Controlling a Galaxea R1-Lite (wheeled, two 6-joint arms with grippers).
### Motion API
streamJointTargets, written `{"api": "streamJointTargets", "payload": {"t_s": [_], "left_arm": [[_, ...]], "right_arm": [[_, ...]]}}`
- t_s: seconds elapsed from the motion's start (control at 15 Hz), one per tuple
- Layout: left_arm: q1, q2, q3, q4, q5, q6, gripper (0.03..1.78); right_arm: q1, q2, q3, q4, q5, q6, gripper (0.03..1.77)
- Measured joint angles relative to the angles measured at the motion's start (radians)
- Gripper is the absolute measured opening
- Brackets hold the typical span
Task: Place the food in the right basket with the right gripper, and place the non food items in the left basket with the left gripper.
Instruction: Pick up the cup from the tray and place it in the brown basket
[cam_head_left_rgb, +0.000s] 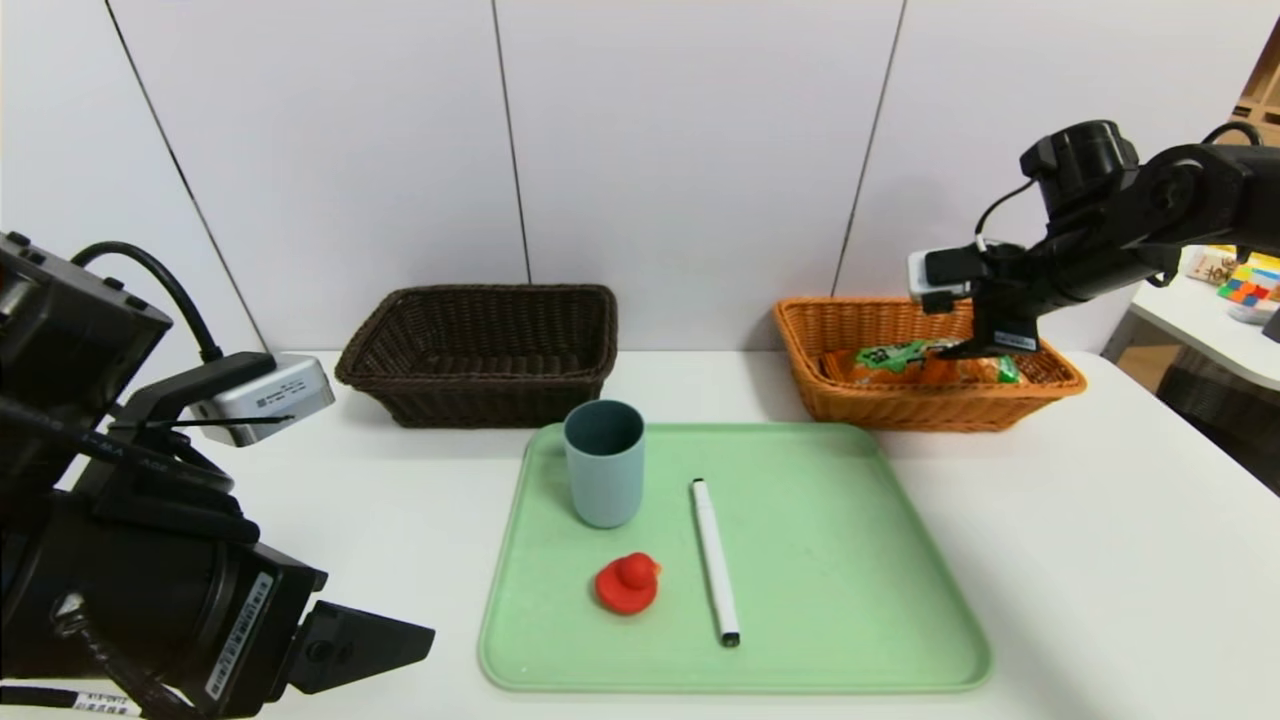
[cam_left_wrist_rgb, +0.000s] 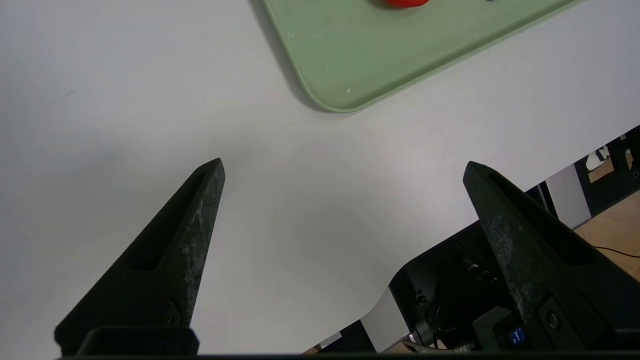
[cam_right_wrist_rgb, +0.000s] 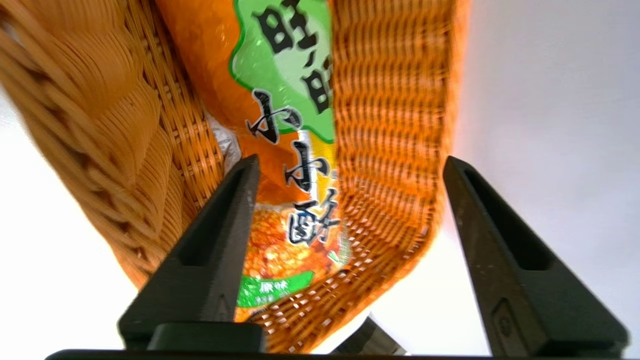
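Note:
An orange and green snack bag (cam_head_left_rgb: 915, 364) (cam_right_wrist_rgb: 280, 150) lies inside the orange wicker basket (cam_head_left_rgb: 925, 405) (cam_right_wrist_rgb: 395, 125) at the right. My right gripper (cam_head_left_rgb: 985, 345) (cam_right_wrist_rgb: 350, 165) hangs just above it, open, with the bag below its spread fingers and free of them. On the green tray (cam_head_left_rgb: 850, 560) (cam_left_wrist_rgb: 360, 60) stand a blue-grey cup (cam_head_left_rgb: 604, 462), a red toy duck (cam_head_left_rgb: 628, 583) (cam_left_wrist_rgb: 404, 2) and a white marker (cam_head_left_rgb: 714, 560). The dark brown basket (cam_head_left_rgb: 480, 350) sits at the back left. My left gripper (cam_left_wrist_rgb: 342, 167) is open over bare table at the near left.
The white table (cam_head_left_rgb: 1100, 560) runs to a right edge, beyond which a side table holds coloured items (cam_head_left_rgb: 1245, 285). A white wall stands close behind both baskets. The table's front edge (cam_left_wrist_rgb: 450, 240) lies under my left gripper.

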Motion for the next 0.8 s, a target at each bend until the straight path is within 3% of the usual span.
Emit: {"api": "streamJointTargets", "payload": {"t_s": [0.4, 0.8], "left_arm": [[0.000, -0.036, 0.006, 0.000, 0.003, 0.003, 1.69], [0.000, -0.067, 0.014, -0.002, 0.004, 0.002, 1.69]], "right_arm": [[0.024, -0.172, 0.042, 0.040, 0.008, 0.054, 1.51], [0.033, -0.368, 0.116, 0.051, 0.011, 0.278, 1.62]]}}
